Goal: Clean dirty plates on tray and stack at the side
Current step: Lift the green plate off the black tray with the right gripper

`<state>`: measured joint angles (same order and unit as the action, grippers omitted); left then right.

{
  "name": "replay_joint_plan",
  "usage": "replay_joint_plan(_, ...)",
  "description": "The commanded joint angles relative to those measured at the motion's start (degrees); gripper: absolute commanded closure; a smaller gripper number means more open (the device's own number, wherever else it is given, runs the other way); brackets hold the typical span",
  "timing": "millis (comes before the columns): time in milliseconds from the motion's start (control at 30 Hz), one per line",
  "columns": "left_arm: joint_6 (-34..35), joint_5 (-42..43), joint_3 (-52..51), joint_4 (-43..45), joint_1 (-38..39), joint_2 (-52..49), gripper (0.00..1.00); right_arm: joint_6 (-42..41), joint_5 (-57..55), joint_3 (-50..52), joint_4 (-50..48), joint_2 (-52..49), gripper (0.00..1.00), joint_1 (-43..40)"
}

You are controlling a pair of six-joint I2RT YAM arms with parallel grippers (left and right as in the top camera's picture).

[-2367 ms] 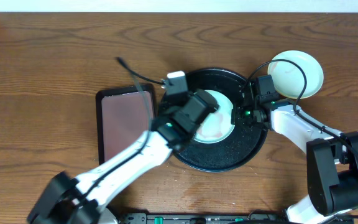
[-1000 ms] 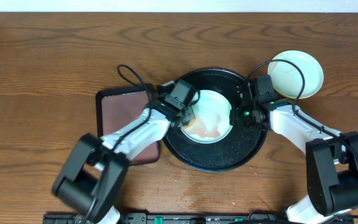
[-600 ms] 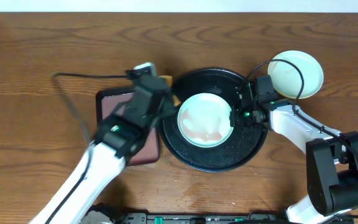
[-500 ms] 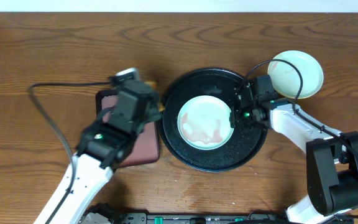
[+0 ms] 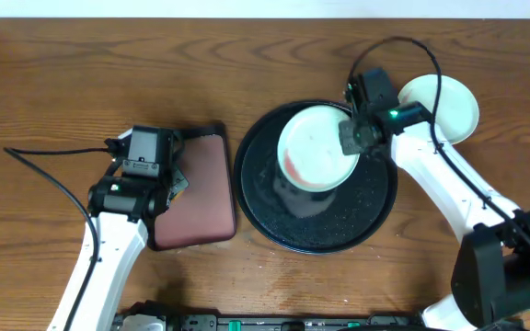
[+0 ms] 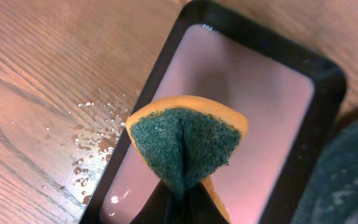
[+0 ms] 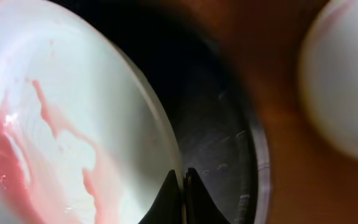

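Overhead shows two arms, two plates, two trays and one sponge on the wooden table. Nearest the bases sits the round black tray, with the rectangular maroon tray just beside it on the left. A mint plate hangs over the far half of the black tray, and a second plate rests on the table beyond the tray's right rim, partly hidden by the right arm.

The left arm reaches forward with its wrist over the maroon tray's left edge. The right arm stretches up and bends inward over the black tray.

Left wrist view: the left gripper pinches the sponge, orange with a green scouring face folded upward, above the maroon tray; water droplets speckle the wood alongside.

Right wrist view: the right gripper is clamped on the right rim of the mint plate, one finger on each face. A pinkish smear streaks the side away from the fingers. Whether the plate touches the tray I cannot tell
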<state>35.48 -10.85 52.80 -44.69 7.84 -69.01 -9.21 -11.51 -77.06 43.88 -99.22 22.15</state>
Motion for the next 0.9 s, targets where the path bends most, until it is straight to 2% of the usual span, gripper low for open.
replay_joint_plan(0, -1.0, 1.7, -0.4, 0.9, -0.8, -2.9, 0.93, 5.3, -17.1, -5.4, 0.7, 3.0, 0.99, 4.2)
replay_joint_plan(200, -3.7, 1.6, -0.5, 1.1, -0.9, -8.8, 0.92, 17.4, -31.4, -9.3, -1.0, 5.3, 0.99, 12.0)
replay_joint_plan(367, -3.7, 3.0, -0.5, 1.1, -2.1, -11.0, 0.92, 24.5, -47.2, -9.9, -6.6, 6.4, 0.99, 17.2)
replay_joint_plan(533, -3.8, 4.5, -0.5, 1.3, -3.7, -11.0, 0.92, 37.3, -57.0, -9.9, -14.1, 6.6, 0.99, 20.4)
replay_joint_plan(667, -3.8, 4.4, -0.5, 1.3, -3.9, -11.0, 0.93, 48.2, -61.7, -9.9, -22.9, 6.6, 0.99, 22.4)
replay_joint_plan(867, -3.8, 4.4, -0.5, 1.3, -3.9, -11.0, 0.92, 62.1, -62.2, -9.9, -32.9, 6.6, 0.99, 24.9)
